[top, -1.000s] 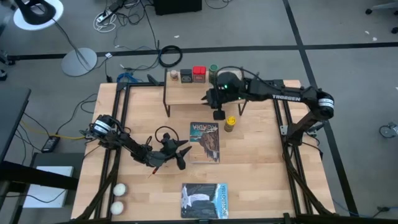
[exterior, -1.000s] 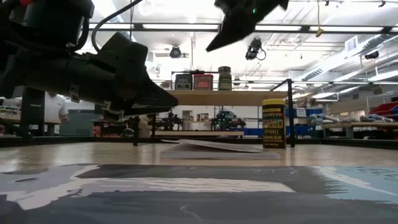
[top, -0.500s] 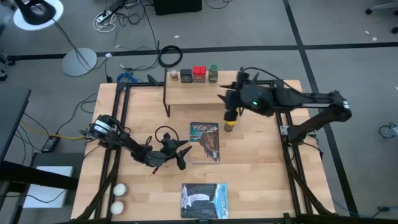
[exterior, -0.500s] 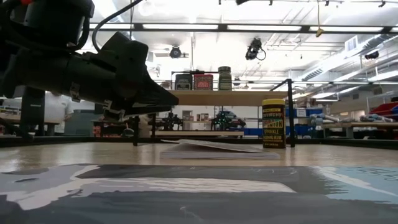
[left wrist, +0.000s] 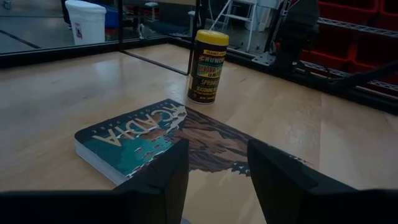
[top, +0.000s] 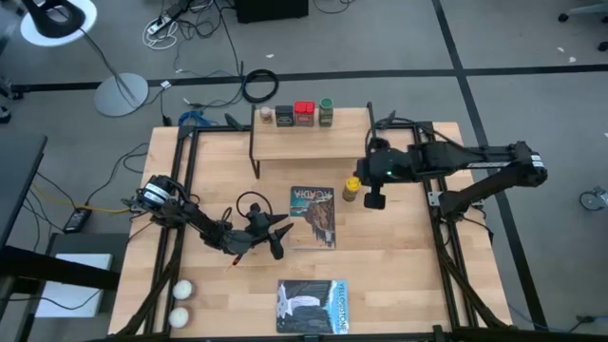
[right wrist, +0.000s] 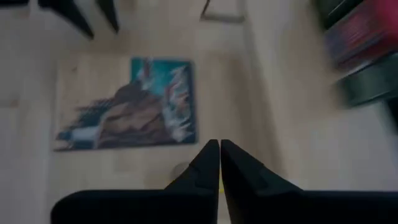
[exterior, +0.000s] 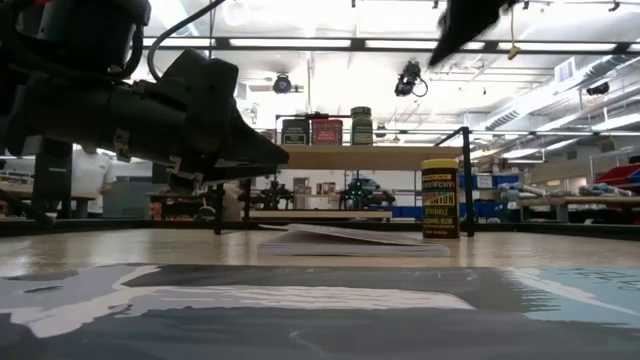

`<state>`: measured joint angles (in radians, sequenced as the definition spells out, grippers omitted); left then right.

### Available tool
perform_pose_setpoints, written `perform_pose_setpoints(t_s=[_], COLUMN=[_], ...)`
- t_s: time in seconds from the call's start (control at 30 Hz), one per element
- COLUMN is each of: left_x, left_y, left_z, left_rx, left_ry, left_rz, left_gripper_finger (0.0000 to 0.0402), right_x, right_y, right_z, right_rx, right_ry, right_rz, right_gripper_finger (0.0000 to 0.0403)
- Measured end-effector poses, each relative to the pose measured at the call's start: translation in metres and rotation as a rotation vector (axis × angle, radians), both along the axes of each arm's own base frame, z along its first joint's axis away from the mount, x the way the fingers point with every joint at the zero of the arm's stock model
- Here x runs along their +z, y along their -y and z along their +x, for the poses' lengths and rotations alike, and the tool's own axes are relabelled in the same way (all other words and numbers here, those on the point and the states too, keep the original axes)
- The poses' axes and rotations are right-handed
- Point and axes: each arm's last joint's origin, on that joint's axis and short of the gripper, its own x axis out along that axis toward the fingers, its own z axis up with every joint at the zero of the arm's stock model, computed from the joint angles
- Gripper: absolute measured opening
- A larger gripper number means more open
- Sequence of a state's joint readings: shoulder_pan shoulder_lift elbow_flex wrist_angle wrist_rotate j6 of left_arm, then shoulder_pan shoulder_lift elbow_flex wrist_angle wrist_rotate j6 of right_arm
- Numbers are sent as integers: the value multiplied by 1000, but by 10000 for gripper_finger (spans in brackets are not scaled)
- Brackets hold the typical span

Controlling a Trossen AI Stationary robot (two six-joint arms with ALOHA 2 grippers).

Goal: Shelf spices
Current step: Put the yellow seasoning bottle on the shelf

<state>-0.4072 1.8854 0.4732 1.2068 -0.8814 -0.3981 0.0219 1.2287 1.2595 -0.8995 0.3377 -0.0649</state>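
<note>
Right gripper [top: 374, 200] pressed together, holding nothing, well above yellow-lidded jar [top: 351, 189]; shelf [top: 309, 143] front edge bare.

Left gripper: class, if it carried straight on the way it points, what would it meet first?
The left gripper, fingers open, would probably pass over the Acadia book and first meet the yellow-lidded jar.

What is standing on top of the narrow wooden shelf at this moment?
Four spices stand in a row on the shelf: a tiny pale jar, a dark square tin, a red tin and a green jar. The yellow-lidded jar stands on the table instead.
</note>
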Motion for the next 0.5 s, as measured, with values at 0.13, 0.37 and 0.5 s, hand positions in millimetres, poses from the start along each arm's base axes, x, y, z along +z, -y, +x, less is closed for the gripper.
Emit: perform_pose_setpoints(t_s=[0.13,0.37,0.5], left_x=[0,1,1], left_y=[0,0,0], left_z=[0,0,0], left_rx=[-1,-4,-4], left_ry=[5,7,6], left_rz=[-3,-5,-5], left_gripper_finger=[167,167,167], right_x=[-37,-76,-80], right_y=[13,29,30], right_z=[5,3,2], right_rx=[-3,-22,-12], right_ry=[-59,-110,-114], right_rz=[83,128,160], right_gripper_finger=[46,157,225])
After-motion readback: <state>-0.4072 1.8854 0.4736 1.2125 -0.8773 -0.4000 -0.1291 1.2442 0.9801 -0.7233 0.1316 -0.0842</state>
